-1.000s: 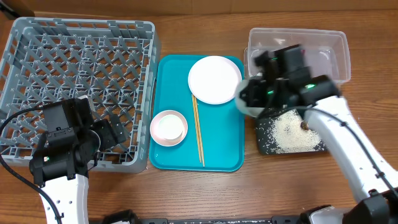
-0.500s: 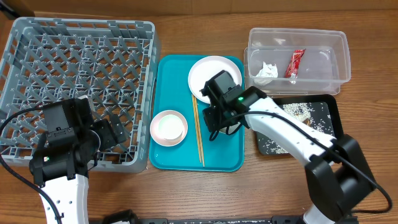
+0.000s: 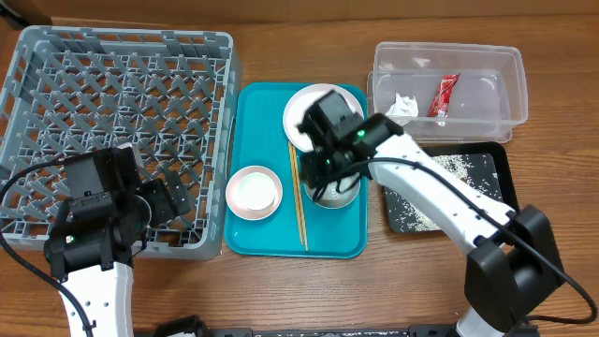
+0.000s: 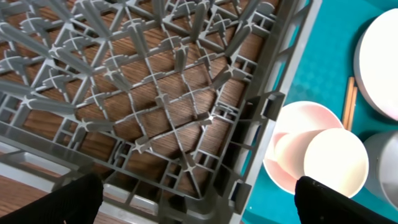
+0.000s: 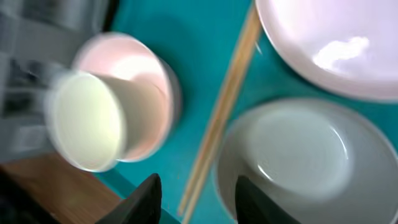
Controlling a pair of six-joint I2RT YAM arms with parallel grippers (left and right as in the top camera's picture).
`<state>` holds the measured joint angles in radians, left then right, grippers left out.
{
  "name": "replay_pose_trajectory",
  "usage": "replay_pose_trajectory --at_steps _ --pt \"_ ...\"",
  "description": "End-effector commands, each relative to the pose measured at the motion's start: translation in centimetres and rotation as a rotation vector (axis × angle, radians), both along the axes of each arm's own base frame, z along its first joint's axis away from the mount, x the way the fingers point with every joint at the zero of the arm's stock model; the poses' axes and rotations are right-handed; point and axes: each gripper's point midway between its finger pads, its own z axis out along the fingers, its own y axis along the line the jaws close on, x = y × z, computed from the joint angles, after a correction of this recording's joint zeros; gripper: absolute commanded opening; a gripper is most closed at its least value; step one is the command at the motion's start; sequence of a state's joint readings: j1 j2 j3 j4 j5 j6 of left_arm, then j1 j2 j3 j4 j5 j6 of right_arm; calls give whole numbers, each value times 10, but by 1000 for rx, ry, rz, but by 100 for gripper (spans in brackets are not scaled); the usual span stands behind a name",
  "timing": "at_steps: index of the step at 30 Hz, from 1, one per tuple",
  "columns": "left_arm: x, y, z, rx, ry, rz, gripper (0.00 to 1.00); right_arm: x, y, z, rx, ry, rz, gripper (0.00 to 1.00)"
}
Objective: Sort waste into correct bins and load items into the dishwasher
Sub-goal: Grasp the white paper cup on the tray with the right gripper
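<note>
1. Since a second ago the right arm has swung from the shallow black rectangular tray (image 3: 494,168) to the teal serving tray (image 3: 262,122), where the pale grey-green bowl (image 5: 305,162) now sits.
2. Its right pincer (image 5: 200,202) hangs released over that bowl's rim, beside two thin wooden chopsticks (image 5: 217,118).
3. A small white cup (image 5: 87,121) lies in the pink bowl (image 5: 149,93).
4. The flat round white plate (image 5: 336,43) is just beside the grey-green bowl.
5. The left pincer (image 4: 208,202) is spread wide above a corner of the large grey lattice dish rack (image 4: 155,106).
6. Loose white rice grains (image 3: 409,217) lie on the black tray.
</note>
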<state>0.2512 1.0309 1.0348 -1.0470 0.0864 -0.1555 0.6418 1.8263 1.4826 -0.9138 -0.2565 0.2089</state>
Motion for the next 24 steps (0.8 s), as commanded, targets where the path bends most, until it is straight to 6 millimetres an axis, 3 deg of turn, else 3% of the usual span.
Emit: replay_pose_trajectory --at_steps 1,5,15,19,20,24 --pt "8 -7 11 -50 -45 -18 100 0 28 33 96 -46 52 43" --pt "10 -8 10 -56 -49 -23 100 -12 43 29 98 -45 91 45" --pt "15 -24 7 -92 -42 -81 100 -22 58 -28 -38 12 40 37" --pt "16 -27 8 -96 -44 -90 99 -20 60 -43 -51 30 38 24" --pt "16 -27 8 -98 -44 -91 97 -19 61 -43 -48 26 38 15" --pt "16 -28 8 -103 -45 -94 93 -9 56 -34 -47 -5 14 4"
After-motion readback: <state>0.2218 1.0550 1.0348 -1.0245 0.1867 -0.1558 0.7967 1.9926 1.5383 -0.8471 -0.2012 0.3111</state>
